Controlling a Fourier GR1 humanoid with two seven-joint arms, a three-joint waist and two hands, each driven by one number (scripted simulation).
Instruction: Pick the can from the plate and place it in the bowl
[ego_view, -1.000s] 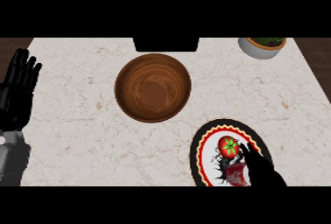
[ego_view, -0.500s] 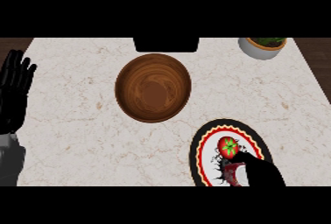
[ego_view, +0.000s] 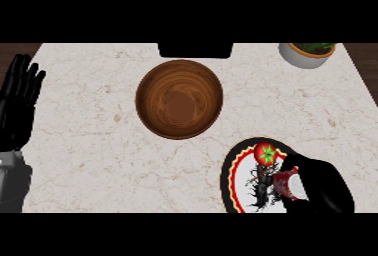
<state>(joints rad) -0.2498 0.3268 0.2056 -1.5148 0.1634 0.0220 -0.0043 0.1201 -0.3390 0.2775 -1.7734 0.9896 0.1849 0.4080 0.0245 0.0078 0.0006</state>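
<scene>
A brown wooden bowl (ego_view: 179, 105) sits in the middle of the marble counter. At the lower right lies a black-rimmed plate (ego_view: 235, 175) with a white, patterned centre. The can (ego_view: 266, 154) shows a red and white side and stands tilted over the plate. My right hand (ego_view: 319, 186) comes in from the lower edge and curls round the can's lower part, hiding most of its body. My left hand (ego_view: 19, 102) rests open at the left edge, fingers up, far from the bowl and the plate.
A white pot with a green plant (ego_view: 311, 52) stands at the back right corner. A black object (ego_view: 196, 49) sits at the back edge just behind the bowl. Bare counter (ego_view: 88, 150) lies between the left hand and the bowl.
My right hand has closed in round the can. The left hand has barely moved.
</scene>
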